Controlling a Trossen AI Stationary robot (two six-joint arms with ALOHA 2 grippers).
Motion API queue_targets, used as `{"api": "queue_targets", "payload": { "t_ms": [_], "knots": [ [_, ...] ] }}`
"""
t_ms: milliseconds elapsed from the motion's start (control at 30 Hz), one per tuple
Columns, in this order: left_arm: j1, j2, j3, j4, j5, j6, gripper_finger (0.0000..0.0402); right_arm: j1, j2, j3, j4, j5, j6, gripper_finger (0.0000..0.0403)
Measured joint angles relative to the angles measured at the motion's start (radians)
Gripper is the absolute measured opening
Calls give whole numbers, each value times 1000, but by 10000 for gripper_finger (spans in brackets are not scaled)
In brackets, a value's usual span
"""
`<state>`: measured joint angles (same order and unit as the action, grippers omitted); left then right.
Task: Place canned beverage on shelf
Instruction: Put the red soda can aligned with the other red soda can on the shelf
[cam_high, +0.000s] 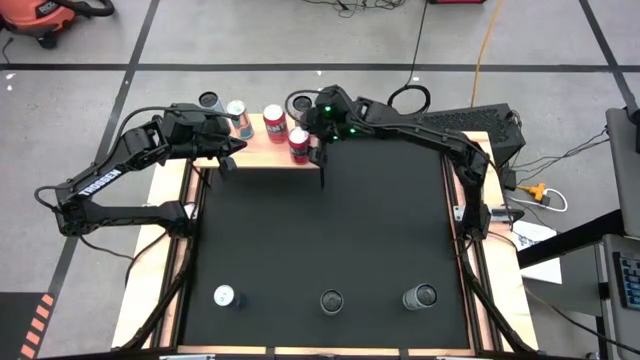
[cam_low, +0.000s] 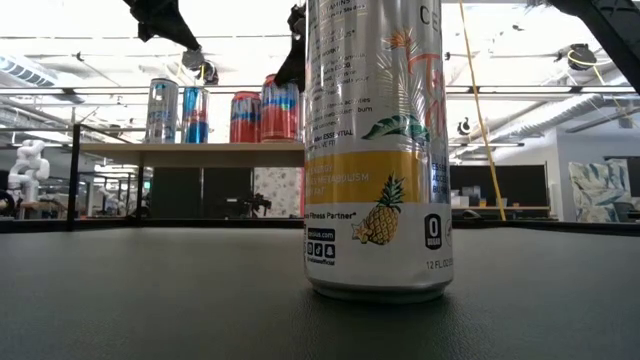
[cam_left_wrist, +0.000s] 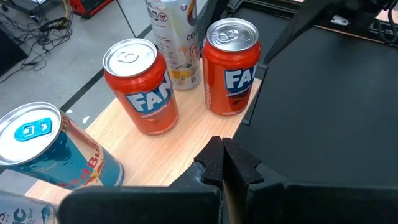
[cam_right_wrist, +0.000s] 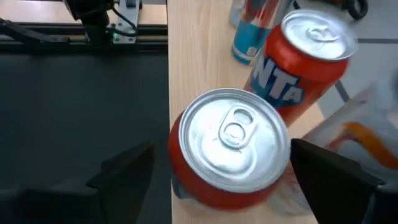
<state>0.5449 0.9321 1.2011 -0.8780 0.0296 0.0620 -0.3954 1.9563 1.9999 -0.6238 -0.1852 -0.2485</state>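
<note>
Red can (cam_right_wrist: 230, 149) stands upright on the shelf (cam_right_wrist: 193, 56); the right gripper (cam_right_wrist: 221, 171) is spread open around it, left gripper (cam_left_wrist: 222, 163) closed nearby.

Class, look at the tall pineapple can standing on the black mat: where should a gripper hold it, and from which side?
Grip the pineapple can across its straight side wall near mid-height, coming down from above with jaws spread to either side. It stands upright and apart from the other cans on the black mat, so both flanks are free.
</note>
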Motion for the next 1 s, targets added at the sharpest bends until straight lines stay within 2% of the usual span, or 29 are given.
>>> {"api": "queue_targets", "payload": {
  "t_ms": [400,533,667,1000],
  "knots": [
    [0,0,0,0,0,-1,1,4,-90,2,-139,3,76,350],
    [0,0,0,0,0,0,1,5,-82,0,-181,99,84,344],
    [0,0,0,0,0,0,1,5,-64,0,-181,147,108,311],
    [0,0,0,0,0,2,1,6,-48,0,-174,133,138,180]
  ]
}}
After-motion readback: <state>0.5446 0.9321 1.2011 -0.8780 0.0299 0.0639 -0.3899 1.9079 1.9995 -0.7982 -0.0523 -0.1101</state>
